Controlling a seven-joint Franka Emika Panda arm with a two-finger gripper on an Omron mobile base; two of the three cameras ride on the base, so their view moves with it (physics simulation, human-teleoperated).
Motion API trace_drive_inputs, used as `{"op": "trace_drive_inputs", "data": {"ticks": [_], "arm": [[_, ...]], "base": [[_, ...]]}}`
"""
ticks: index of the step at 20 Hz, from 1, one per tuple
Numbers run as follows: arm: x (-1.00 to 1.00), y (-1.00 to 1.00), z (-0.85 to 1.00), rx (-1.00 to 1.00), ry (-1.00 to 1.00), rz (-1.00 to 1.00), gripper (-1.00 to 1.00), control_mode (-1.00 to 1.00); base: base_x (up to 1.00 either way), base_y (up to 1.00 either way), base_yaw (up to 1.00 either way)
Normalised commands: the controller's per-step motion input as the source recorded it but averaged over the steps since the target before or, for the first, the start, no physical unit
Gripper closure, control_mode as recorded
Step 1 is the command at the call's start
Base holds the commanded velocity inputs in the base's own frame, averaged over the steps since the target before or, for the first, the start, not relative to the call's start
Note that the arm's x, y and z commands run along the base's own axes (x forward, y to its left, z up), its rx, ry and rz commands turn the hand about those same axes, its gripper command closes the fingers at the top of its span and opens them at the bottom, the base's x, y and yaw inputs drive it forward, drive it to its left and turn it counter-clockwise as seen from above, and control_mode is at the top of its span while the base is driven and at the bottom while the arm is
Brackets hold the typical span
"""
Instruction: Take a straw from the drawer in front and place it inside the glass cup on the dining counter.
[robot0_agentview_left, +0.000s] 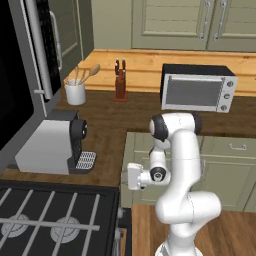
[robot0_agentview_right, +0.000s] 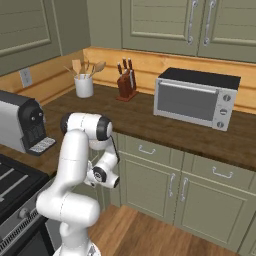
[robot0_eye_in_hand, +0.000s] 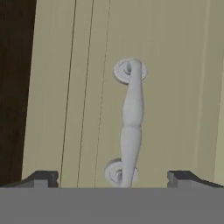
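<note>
1. I take the dark wood-grain countertop (robot0_agentview_right: 150, 125) as my landmark; it runs in an L along the wall, with a pale wood backsplash behind it and sage-green cupboards above.
2. The silver toaster oven (robot0_agentview_right: 195, 97) with a black top sits on the countertop toward its right end, with bare counter in front of it.
3. A grey coffee machine (robot0_agentview_left: 52, 142) stands on the countertop's left leg, next to the black stove grates (robot0_agentview_left: 50, 220).
4. The white arm (robot0_agentview_left: 180, 175) is folded low in front of the countertop's edge, with open wooden floor to its right.
5. Under the countertop's front edge is a row of shallow sage-green drawers; the drawer (robot0_eye_in_hand: 131, 87) facing the hand is shut, its flat panel smooth and matte.
6. The drawer's metal handle (robot0_eye_in_hand: 130, 127) is a rounded, tapered bar on 2 round mounts. In the hand view its long axis runs top to bottom; in the right base view the same handles lie level along the drawer fronts.
7. A white crock (robot0_agentview_right: 84, 86) of wooden spoons and a knife block (robot0_agentview_right: 125, 82) stand at the back of the countertop.
8. The gripper (robot0_eye_in_hand: 113, 179) has its 2 dark tips spread wide on either side of the handle's lower end, holding nothing; I cannot tell how near they are to the panel.
</note>
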Motion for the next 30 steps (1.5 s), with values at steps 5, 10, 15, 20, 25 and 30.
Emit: {"op": "trace_drive_inputs", "data": {"ticks": [5, 10, 15, 20, 25, 30], "arm": [[0.15, 0.01, -0.29, -0.07, 0.01, 0.0, -1.0, -1.0], [0.38, 0.0, -0.18, 0.0, 0.0, 0.0, -1.0, -1.0], [0.39, 0.05, -0.2, 0.0, 0.0, 0.0, -1.0, -1.0], [0.05, 0.37, -0.08, 0.0, 0.0, 0.0, 1.0, -1.0], [-0.24, 0.06, 0.0, 0.0, 0.0, 0.0, 1.0, -1.0], [-0.44, -0.63, 0.0, 0.0, -0.04, -0.05, 1.0, -1.0]], "base": [[0.0, 0.0, 0.0], [0.0, 0.0, 0.0], [0.0, 0.0, 0.0], [0.0, 0.0, 0.0], [0.0, 0.0, 0.0], [0.0, 0.0, 0.0]]}}
